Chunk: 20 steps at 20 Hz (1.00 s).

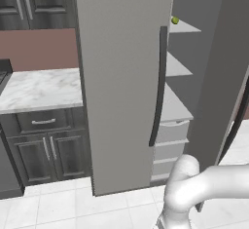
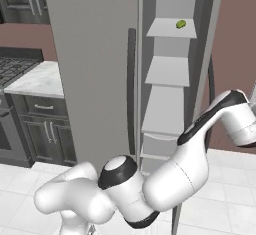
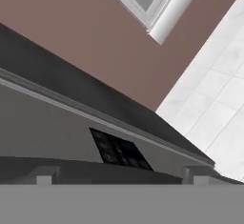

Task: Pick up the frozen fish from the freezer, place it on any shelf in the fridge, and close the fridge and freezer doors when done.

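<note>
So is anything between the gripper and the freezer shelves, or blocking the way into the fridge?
Yes. The open freezer door stands between the gripper and the freezer shelves. The fridge door looks shut, covering its shelves.

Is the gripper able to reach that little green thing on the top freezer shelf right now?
Probably not directly: the gripper faces the outer side of the open freezer door, by its dispenser panel, so that door blocks the small green thing.
</note>
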{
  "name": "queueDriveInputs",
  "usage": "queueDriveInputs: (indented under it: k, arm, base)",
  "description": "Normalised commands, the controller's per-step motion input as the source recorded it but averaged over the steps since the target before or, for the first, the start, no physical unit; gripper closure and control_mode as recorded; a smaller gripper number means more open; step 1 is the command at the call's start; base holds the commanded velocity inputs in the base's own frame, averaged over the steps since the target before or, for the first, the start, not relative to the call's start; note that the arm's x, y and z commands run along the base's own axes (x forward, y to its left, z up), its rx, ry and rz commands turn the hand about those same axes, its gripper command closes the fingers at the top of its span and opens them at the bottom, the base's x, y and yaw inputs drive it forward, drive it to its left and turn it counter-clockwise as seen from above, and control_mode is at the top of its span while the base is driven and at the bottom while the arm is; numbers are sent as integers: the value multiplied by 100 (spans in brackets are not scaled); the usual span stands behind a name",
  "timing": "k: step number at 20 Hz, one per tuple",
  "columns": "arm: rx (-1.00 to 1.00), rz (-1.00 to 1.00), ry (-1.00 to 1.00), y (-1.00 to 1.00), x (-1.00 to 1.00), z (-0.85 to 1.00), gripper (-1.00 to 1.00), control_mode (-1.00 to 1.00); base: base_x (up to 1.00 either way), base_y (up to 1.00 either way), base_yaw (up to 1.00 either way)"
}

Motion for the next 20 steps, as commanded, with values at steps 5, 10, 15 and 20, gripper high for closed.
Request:
queueDriveInputs:
  k: [5,10,15,20]
  arm:
    - [0,8,6,29,67,-6,-100,-100]
    - [0,22,1,84,54,0,-100,-100]
    - [0,32,0,100,4,0,-100,-100]
    - [-1,37,-1,100,0,0,-100,-100]
  base:
    - [0,0,0]
    - [0,0,0]
    - [0,0,0]
    - [0,0,0]
